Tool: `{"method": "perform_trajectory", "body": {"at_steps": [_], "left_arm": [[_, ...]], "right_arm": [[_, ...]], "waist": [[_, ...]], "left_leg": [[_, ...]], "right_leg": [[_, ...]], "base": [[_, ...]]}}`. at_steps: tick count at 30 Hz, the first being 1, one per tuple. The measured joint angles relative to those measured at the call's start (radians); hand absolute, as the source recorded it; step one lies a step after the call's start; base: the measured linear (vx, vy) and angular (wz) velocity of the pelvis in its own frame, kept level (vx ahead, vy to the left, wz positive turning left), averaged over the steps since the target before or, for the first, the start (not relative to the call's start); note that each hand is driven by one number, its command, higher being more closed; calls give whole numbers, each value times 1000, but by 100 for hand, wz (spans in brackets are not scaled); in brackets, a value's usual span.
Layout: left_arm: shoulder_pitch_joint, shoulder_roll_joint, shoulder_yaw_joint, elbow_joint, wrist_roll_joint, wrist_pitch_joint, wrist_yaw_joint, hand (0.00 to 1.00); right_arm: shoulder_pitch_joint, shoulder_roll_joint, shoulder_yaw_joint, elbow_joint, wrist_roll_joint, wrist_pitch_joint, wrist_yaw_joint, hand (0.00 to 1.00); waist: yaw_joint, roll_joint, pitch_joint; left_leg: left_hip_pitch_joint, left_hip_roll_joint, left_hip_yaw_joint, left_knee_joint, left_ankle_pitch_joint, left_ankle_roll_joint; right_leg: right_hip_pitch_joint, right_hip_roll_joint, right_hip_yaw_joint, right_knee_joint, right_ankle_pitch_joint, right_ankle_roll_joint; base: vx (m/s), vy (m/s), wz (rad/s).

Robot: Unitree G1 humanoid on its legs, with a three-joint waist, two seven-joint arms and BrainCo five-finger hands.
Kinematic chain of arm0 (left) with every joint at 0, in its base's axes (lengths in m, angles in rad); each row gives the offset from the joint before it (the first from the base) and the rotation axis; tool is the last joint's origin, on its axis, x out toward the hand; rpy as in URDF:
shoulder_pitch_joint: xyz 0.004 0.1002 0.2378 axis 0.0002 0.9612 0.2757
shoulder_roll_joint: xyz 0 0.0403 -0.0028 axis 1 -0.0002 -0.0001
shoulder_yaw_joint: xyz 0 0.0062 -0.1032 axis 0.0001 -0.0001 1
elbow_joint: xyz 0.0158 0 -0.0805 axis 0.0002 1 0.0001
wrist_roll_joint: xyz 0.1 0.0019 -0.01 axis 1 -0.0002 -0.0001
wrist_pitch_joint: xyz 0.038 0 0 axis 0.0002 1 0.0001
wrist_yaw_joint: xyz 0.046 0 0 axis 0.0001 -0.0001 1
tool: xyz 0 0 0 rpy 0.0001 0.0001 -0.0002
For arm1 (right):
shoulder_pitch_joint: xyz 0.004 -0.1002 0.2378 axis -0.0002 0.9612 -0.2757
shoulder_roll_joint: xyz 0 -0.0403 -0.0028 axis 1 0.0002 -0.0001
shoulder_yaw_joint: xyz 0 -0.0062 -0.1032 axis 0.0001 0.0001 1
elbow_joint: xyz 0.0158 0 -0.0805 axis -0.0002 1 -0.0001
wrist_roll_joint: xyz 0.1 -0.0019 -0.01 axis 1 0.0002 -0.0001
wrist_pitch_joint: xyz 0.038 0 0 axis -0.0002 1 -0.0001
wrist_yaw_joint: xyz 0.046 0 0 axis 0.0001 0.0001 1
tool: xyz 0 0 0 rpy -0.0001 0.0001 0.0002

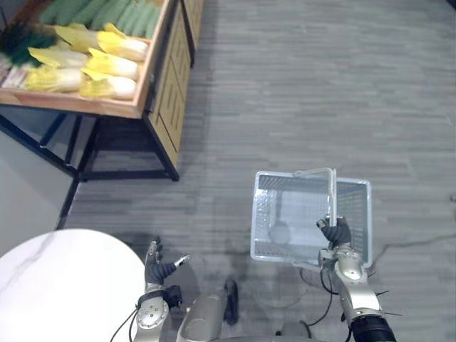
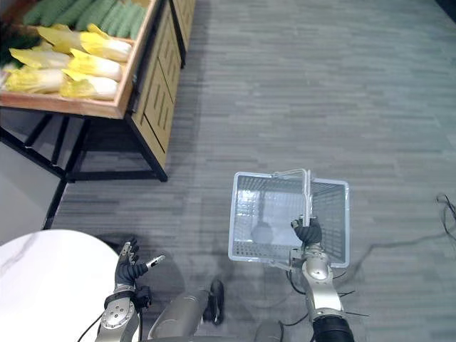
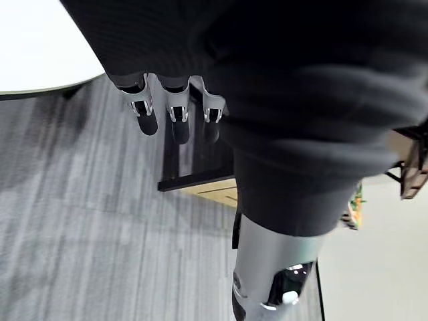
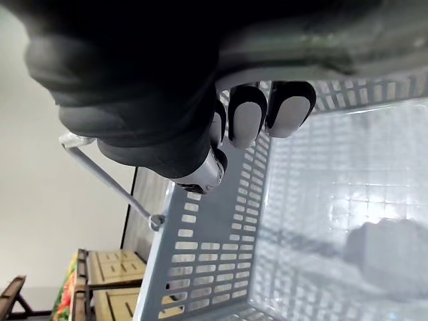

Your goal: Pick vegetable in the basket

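My right hand (image 1: 336, 235) is curled round the raised handle (image 1: 331, 192) of a pale grey plastic basket (image 1: 356, 214) that hangs over the floor at lower right. The basket's mesh walls (image 4: 200, 247) show from inside, and nothing lies in it. Yellow-white cabbages (image 1: 100, 68) lie in a wooden display tray (image 1: 146, 85) at the far upper left, with green vegetables (image 1: 107, 13) behind them. My left hand (image 1: 158, 269) hovers low at lower left, fingers (image 3: 175, 117) relaxed and holding nothing, beside a white round table (image 1: 64, 285).
The wooden tray rests on a black metal frame (image 1: 107, 171) next to a wooden cabinet (image 1: 171, 92). Grey striped carpet (image 1: 313, 92) stretches between the stand and the basket.
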Motion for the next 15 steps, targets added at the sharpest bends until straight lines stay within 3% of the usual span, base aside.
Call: {"method": "perform_trajectory", "body": {"at_steps": [1, 3, 4, 5, 6, 7, 8, 9, 10, 11, 12, 13, 15], "left_arm": [[-19, 1, -10, 4, 1, 0, -1, 0], [-58, -1, -17, 39, 6, 1, -2, 0], [-75, -1, -18, 61, 19, 1, -3, 0], [-83, 4, -17, 73, 27, 1, -1, 0], [-77, 10, -16, 76, 29, 1, 0, 0], [-64, 16, -17, 89, 36, 2, -2, 0], [-62, 1, -16, 106, 36, 6, -3, 0], [-62, -8, -12, 110, 36, 7, -3, 0], [-63, -15, 5, 114, 36, 7, -3, 0], [-57, -41, 37, 113, 35, 8, -2, 0], [-51, -52, 40, 110, 35, 7, -2, 0], [-50, -52, 35, 108, 34, 7, -2, 0], [-50, -57, 30, 87, 34, 9, 0, 0]], "right_arm": [[2, -1, -8, -5, 0, -5, 0, 100], [3, -3, -40, -9, 0, -5, 0, 100], [8, -1, -61, -9, 1, -4, -2, 100], [23, -1, -73, -19, 1, -3, -3, 100], [32, 0, -77, -20, 1, -3, -3, 100], [56, -5, -83, -26, -1, -1, -3, 100], [68, -17, -93, -31, -6, 1, -3, 100], [65, -18, -98, -34, -8, 2, -3, 100], [60, -3, -97, -37, -8, 8, -2, 100], [63, -2, -80, -38, -8, 11, -1, 100], [69, 6, -79, -47, -8, 12, -4, 100], [75, 13, -79, -61, -8, 14, -7, 100], [94, 14, -84, -122, -3, 7, -30, 100]], "waist": [[-7, 4, 3], [-36, 19, 14], [-53, 13, 17], [-55, -5, 15], [-53, -18, 12], [-56, -24, 6], [-64, 24, -4], [-58, 55, -7], [-52, 64, -6], [-44, 64, -4], [-40, 70, -2], [-38, 70, 1], [-1, 48, 13]], "left_leg": [[40, 6, -29, -24, 0, 0], [95, 26, -93, -34, -14, -25], [137, 31, -128, -34, -31, -56], [183, 29, -154, -31, -59, -103], [212, 27, -168, -27, -72, -125], [262, 36, -207, -6, -90, -144], [265, 88, -230, 54, -87, -150], [246, 113, -235, 110, -71, -174], [182, 130, -233, 259, 25, -233], [106, 140, -232, 452, 189, -314], [11, 178, -199, 661, 178, -345], [-41, 208, -162, 746, 146, -326], [-215, 259, -11, 857, 21, -217]], "right_leg": [[-65, 13, -32, -121, 0, -11], [-124, 49, -26, -413, 93, -3], [-134, 61, 2, -629, 200, 29], [-147, 65, 36, -754, 300, 37], [-151, 64, 49, -787, 324, 23], [-146, 73, 84, -770, 454, -35], [-145, 99, 72, -688, 502, -61], [-145, 121, 48, -647, 466, -82], [-134, 140, 19, -589, 395, -95], [-66, 161, 18, -607, 353, -105], [35, 192, 17, -677, 338, -105], [88, 207, 19, -717, 337, -106], [266, 219, 36, -848, 331, -114]], "base": [[612, -17, 73], [628, -47, 99], [683, -118, 108], [693, -150, 98], [927, -292, 86], [969, -330, 84], [980, -333, 72], [785, -273, 43], [782, -284, 18], [943, -323, 24], [769, -239, 17], [682, -175, 16], [582, -108, -6]]}}
